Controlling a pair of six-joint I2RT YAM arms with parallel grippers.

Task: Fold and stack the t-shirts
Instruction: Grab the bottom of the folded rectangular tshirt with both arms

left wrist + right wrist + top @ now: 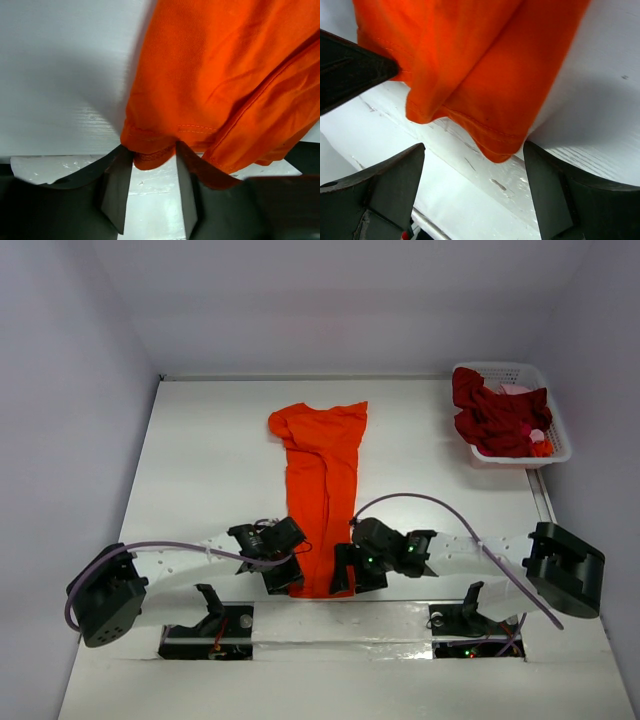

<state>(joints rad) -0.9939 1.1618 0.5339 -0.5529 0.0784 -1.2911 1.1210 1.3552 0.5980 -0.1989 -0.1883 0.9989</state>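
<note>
We judge the orange t-shirt [322, 490] limp and light, best held by hem corners: left gripper [155, 150] straddles one, grip unclear; right gripper [474, 146] stands wide apart.

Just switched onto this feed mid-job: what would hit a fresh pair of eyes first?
The bright orange t-shirt, a long strip down the middle of the white table. At its near hem, the left pincer has one corner between its fingers and the right pincer stands wide open around the other. Far right, a white lattice basket holds dark red shirts.
</note>
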